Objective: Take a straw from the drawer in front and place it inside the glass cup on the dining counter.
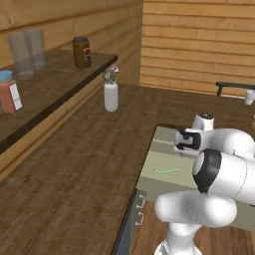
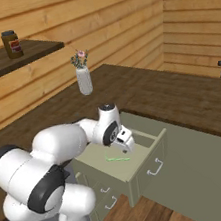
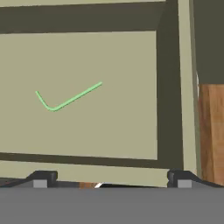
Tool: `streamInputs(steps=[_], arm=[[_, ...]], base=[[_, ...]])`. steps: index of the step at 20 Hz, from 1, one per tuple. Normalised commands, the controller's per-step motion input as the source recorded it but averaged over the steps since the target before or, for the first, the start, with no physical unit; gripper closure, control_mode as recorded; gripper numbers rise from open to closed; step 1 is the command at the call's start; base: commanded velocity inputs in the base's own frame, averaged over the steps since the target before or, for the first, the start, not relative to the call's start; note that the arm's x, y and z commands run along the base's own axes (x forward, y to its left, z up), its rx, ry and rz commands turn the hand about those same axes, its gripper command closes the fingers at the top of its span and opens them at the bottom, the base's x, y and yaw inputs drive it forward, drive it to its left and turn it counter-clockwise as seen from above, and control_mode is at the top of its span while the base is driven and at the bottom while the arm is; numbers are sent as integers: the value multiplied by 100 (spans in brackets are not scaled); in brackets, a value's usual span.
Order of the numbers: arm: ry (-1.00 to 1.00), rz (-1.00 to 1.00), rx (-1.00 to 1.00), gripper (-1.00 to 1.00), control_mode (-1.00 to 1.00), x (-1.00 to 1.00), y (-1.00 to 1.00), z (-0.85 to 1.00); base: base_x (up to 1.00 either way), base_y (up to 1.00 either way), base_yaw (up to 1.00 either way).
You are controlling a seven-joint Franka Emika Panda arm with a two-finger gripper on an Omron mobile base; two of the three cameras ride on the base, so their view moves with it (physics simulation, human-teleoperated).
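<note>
The drawer [image 2: 142, 167] is pulled out from under the dining counter [image 2: 181, 96], and its pale green floor [image 3: 109, 127] lies below my hand. A thin light-green bent straw [image 3: 65, 99] lies flat on that floor, also seen as the straw [image 1: 165, 171] and the straw [image 2: 117, 158]. My gripper [image 2: 128, 146] hangs over the drawer, pointing down, just right of the straw and above it. Its two dark fingertips [image 3: 41, 178] stand wide apart, open, with nothing between them. A small whitish glass cup [image 1: 249, 97] stands far off on the dining counter [image 1: 74, 169], at the right edge.
A white vase with flowers [image 1: 111, 92] stands on the counter by the wall. The dark shelf [image 1: 55, 84] carries two tall tumblers [image 1: 27, 47], a brown jar [image 1: 81, 52] and a red-and-white bottle [image 1: 9, 92]. Closed drawers with handles [image 2: 155, 166] sit below the open one.
</note>
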Motion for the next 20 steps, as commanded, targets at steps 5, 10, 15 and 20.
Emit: streamInputs(steps=[5, 10, 15, 20], arm=[[0, -1, -11, -100, -100, 0, 0, -50], [3, -1, -4, -100, -100, 1, -21, -33], [8, 0, 0, -100, -100, 2, -40, -27], [5, 0, 0, -100, -100, 0, -52, -27]], base=[[0, 0, 0], [0, 0, 0], [0, 0, 0], [0, 0, 0]])
